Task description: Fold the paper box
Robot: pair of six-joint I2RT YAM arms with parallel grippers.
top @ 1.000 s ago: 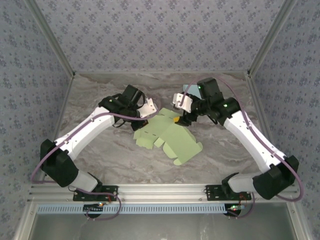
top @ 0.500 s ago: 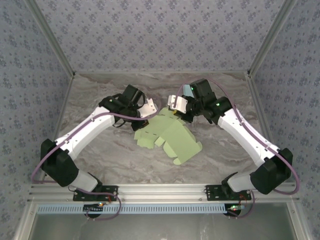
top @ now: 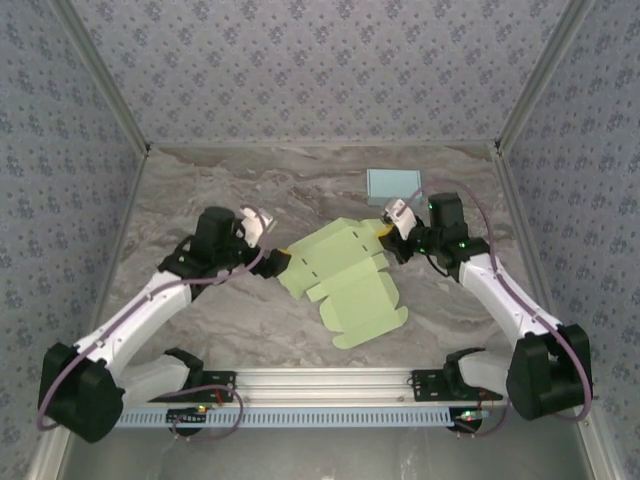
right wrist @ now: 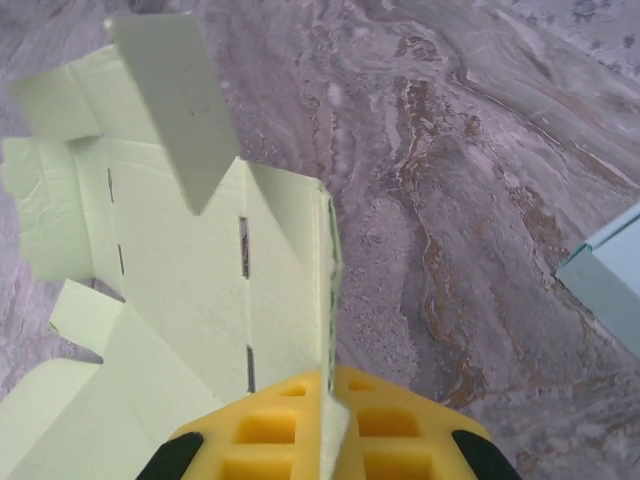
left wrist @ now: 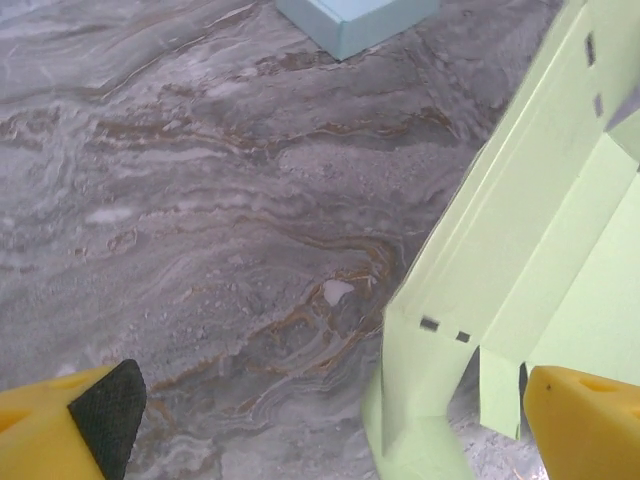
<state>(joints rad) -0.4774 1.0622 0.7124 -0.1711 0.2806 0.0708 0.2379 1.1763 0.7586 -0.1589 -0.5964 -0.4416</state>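
The paper box [top: 340,278] is a pale green die-cut sheet, partly folded, lying mid-table. My right gripper [top: 384,232] is shut on its far right edge. In the right wrist view the yellow fingers [right wrist: 270,435] pinch an upright panel of the box [right wrist: 180,260], and a flap rises at the top left. My left gripper [top: 279,262] stands open at the sheet's left corner. In the left wrist view its gripper [left wrist: 330,405] spans bare table and the box's slotted corner [left wrist: 500,250], gripping nothing.
A small light blue box [top: 394,183] sits on the marble table [top: 200,320] behind the right gripper. It also appears in the left wrist view as the blue box [left wrist: 355,18] and in the right wrist view as the blue box [right wrist: 610,280]. Patterned walls enclose the table.
The left gripper let go of the box, opened and drew back to the left. The right gripper shut on the box's right edge and moved right. The sheet slid slightly nearer.
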